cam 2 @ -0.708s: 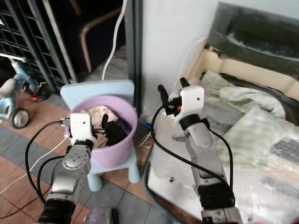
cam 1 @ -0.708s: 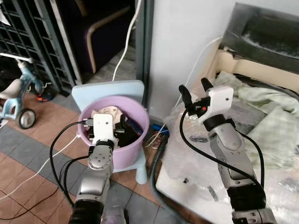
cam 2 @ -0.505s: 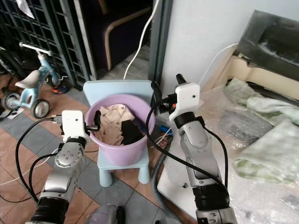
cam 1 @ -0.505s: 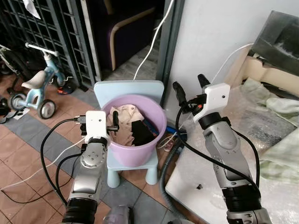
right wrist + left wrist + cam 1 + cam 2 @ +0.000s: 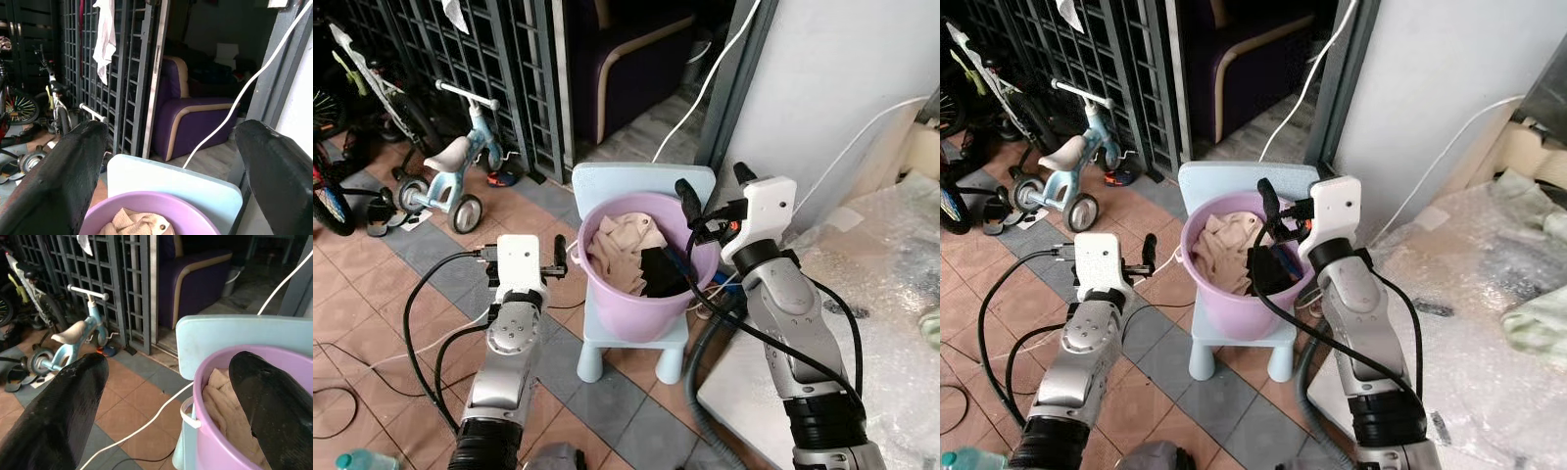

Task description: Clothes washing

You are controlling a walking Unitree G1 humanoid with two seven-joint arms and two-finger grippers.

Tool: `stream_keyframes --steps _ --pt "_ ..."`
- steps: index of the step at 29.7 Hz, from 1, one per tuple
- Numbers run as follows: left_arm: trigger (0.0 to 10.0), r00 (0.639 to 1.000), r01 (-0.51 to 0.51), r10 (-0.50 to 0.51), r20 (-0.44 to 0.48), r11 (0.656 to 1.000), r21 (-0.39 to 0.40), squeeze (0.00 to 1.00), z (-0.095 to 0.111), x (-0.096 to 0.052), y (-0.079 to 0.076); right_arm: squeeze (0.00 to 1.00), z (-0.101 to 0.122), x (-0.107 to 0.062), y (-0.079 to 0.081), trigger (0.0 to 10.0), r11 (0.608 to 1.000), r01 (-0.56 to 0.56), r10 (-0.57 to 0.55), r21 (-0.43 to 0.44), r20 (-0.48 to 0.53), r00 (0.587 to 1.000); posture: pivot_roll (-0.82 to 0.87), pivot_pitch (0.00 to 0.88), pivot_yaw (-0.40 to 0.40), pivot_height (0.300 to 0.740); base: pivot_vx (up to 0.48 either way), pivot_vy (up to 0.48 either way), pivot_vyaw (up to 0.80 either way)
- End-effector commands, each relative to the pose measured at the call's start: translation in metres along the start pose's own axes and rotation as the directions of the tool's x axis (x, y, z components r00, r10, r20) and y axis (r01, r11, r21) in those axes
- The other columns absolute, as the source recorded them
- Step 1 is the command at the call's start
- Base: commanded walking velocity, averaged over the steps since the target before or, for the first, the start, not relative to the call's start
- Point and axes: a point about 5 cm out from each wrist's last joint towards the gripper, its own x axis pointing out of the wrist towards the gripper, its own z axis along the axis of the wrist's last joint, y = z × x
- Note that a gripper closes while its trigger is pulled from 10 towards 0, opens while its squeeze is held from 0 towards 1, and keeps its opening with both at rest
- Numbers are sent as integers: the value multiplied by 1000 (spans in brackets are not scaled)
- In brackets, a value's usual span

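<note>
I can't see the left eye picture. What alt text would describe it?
A purple bucket of clothes sits on a pale blue child's chair, with the open right gripper above its rim and the left gripper beside it; a small tricycle stands behind.

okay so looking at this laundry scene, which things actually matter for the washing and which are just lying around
For the job: purple bucket, beige clothes and dark garment in it, left claw, right claw.

Lying about: blue chair, tricycle, purple armchair, white cable.

Floor (image 5: 372, 294): terracotta and grey tiles
Grille (image 5: 460, 59): 11 o'clock
Armchair (image 5: 626, 59): purple, 12 o'clock
Wall (image 5: 842, 69): white, 1 o'clock
</note>
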Motion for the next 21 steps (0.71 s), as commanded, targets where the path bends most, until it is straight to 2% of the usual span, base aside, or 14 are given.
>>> stream_keyframes --steps 1,5,9,11,12,13,15,18,21 --pt "10000 999 28 -27 29 999 -21 0 11 2 -9 1000 1 3 -4 10000 1000 7 -7 -2 -6 1000 -6 0 -55 740 0 0 0" --pt "10000 999 29 -29 14 1000 -5 0 7 12 -10 1000 7 15 -5 10000 1000 7 -7 -11 23 1000 0 0 -42 740 0 0 0" --pt "10000 999 36 -36 28 999 -9 0 12 14 -10 996 7 18 -11 10000 999 44 -44 2 21 999 8 0 -44 740 0 0 0" --pt "10000 999 36 -35 35 999 -13 0 13 14 -6 729 6 20 -13 10000 997 70 -70 15 15 997 -10 0 -38 740 0 0 0" --pt "10000 999 26 -26 24 1000 -10 0 11 16 -3 325 11 22 -11 10000 997 71 -71 17 28 997 -14 0 -33 740 0 0 0" --pt "10000 1000 24 -24 21 1000 -10 0 10 17 -3 325 13 23 -10 10000 997 71 -71 19 34 997 -14 0 -33 740 0 0 0" --pt "10000 999 40 -40 36 999 -4 0 14 21 -7 0 12 24 -12 10000 997 76 -77 19 36 996 -5 0 -20 740 0 0 0" --pt "10000 997 57 -58 60 998 6 0 20 26 -9 0 5 22 -14 10000 989 135 -135 58 0 991 -18 0 -21 740 0 0 0" --pt "10000 997 43 -42 62 999 -4 0 22 28 -5 0 5 21 -11 10000 989 128 -128 69 -3 992 -20 0 -17 740 0 0 0"
